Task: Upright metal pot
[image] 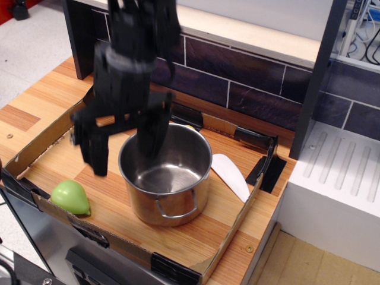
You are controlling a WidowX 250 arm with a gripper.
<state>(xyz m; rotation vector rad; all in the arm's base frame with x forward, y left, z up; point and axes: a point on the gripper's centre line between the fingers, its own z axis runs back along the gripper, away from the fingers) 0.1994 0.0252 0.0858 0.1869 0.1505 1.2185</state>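
Metal pot [165, 178]: upright on the wooden floor of the cardboard tray [178, 262], mouth facing up, shiny inside visible; 1 wire loop handle shows on its near wall. It sits around the middle of the tray, a little toward the near edge.

Gripper [122, 139]: black, blurred, hanging over the pot's left rim with its jaws spread wide and holding nothing — 1 finger [95, 145] hangs outside the pot on the left, the other dips at the pot's mouth near the far-left rim. Whether that finger touches the rim cannot be told.

Green pear-like toy [71, 197]: lying in the near-left corner of the tray, apart from the pot and just beside the near cardboard wall.

White flat piece [231, 176]: on the tray floor right of the pot, partly tucked behind it.

Tray surroundings: a dark tiled wall [249, 74] runs along the far side — a white ridged surface [338, 172] lies to the right.
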